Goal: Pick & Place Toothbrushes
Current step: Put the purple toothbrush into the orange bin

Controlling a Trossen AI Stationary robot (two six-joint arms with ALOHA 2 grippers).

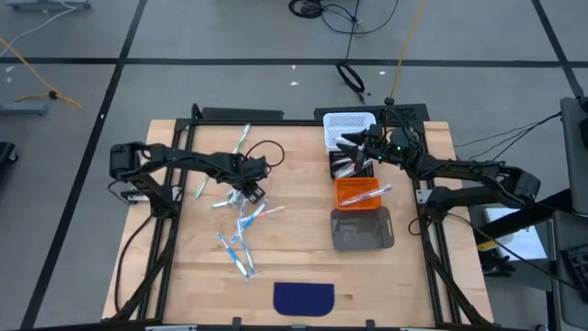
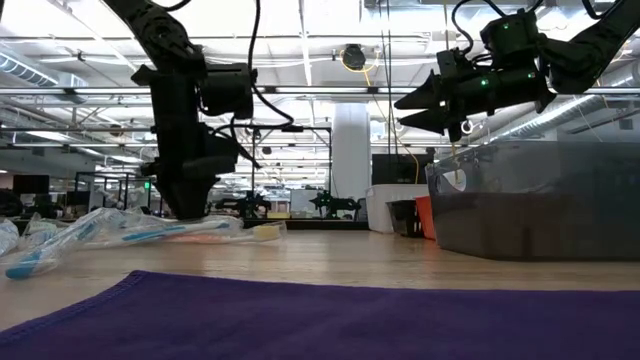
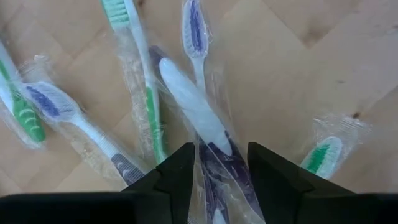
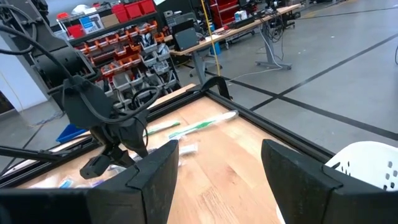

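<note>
Four bins (image 1: pixel 361 194) in a row, about a dozen wrapped toothbrushes (image 1: pixel 241 241), one purple cloth (image 1: pixel 304 297)

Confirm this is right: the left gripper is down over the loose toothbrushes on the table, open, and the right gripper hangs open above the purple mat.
One detail is wrong: the right gripper hangs above the bins, not the purple mat, as the high view shows. The left gripper is indeed open over the loose toothbrushes.

**Bright, even light; glare on the wrappers**

Ceiling strip lights (image 2: pixel 300 45) glow white in the low view and leave the arms as dark silhouettes. The purple mat (image 2: pixel 330 320) nearest that camera is soft. From above, the table (image 1: pixel 303 248) is evenly lit with faint shadows. The toothbrushes (image 3: pixel 199 106) show crinkled highlights on their clear wrappers, and the left hand (image 3: pixel 221 180) is blurred.
</note>
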